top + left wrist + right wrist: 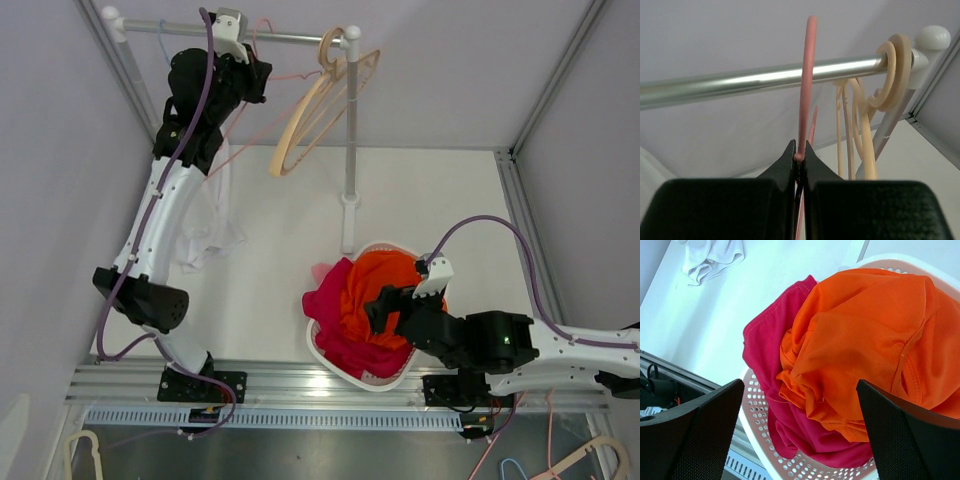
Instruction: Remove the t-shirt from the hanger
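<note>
A thin pink hanger [268, 110] hangs at the steel rail [250, 36]. My left gripper [262, 80] is up at the rail, shut on the hanger's hook [807, 75]; the jaws [800, 150] pinch it just below the rail [740, 82]. A white t-shirt [212, 210] droops under the left arm, its lower part bunched on the table [712, 257]. The arm hides whether it still hangs on the hanger. My right gripper [385, 305] is open and empty, its jaws [800, 382] hovering over the basket.
A white perforated basket [330, 350] at the front holds an orange shirt [865, 330] over a magenta one [770, 350]. Beige hangers [320, 110] hang on the rail's right end [890, 65]. The stand's upright pole [350, 150] rises mid-table. Spare hangers [590, 462] lie below the front rail.
</note>
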Controlling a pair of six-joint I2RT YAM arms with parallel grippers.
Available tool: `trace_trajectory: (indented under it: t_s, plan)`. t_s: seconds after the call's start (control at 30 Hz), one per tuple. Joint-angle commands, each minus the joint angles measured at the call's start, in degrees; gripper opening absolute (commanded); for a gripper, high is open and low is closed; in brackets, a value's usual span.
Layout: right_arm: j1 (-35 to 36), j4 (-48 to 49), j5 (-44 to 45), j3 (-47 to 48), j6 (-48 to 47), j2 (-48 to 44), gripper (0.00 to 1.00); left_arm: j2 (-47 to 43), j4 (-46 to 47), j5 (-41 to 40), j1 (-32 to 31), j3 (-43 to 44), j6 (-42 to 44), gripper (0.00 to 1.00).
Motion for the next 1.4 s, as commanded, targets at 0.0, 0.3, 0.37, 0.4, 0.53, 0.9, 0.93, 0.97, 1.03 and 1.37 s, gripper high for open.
trace_trajectory:
  t_s: [0.0,0.3,0.37,0.4,0.53,0.9,0.93,0.97,1.03,1.37]
  plan:
    - [0.4,1.9,3.0,0.3,0.2,-1.1,0.99,2.6,4.2,0.4,0.2,4.6,-1.1,0.01]
    - [0.5,-0.2,2.2,1.0,1.8,-2.7,0.99,14.1,2.6,4.4,0.0,17.6,-3.3,0.01]
    - [0.6,-0.4,2.1,0.9,2.0,-3.3,0.99,15.7,1.4,5.8,-0.2,19.0,-3.8,0.01]
    - [0.5,-0.3,2.0,0.8,2.0,-3.7,1.00,15.8,0.4,6.2,-0.4,19.0,-3.7,0.01]
    - [0.6,2.0,1.3,0.8,0.2,-3.9,1.00,13.9,0.8,7.1,-0.7,15.1,-3.1,0.02]
    - [0.6,7.0,0.3,1.3,-3.5,0.0,1.00,2.6,-0.6,28.3,1.4,6.8,-3.8,0.89]
    - [0.6,7.8,0.1,1.4,-3.8,0.4,1.00,0.0,-0.8,28.3,1.6,5.4,-3.2,0.91]
    - [0.6,8.2,-0.3,1.5,-4.2,1.2,1.00,-1.4,-0.8,29.2,1.8,3.8,-3.2,0.93]
    - [0.6,8.5,-0.6,1.8,-4.4,2.0,1.00,-5.8,0.0,30.3,3.2,0.9,-3.8,0.97]
    - [0.6,9.4,-1.6,3.7,-5.6,4.9,0.99,-13.6,-6.0,-8.0,10.0,-3.2,-6.0,0.99]
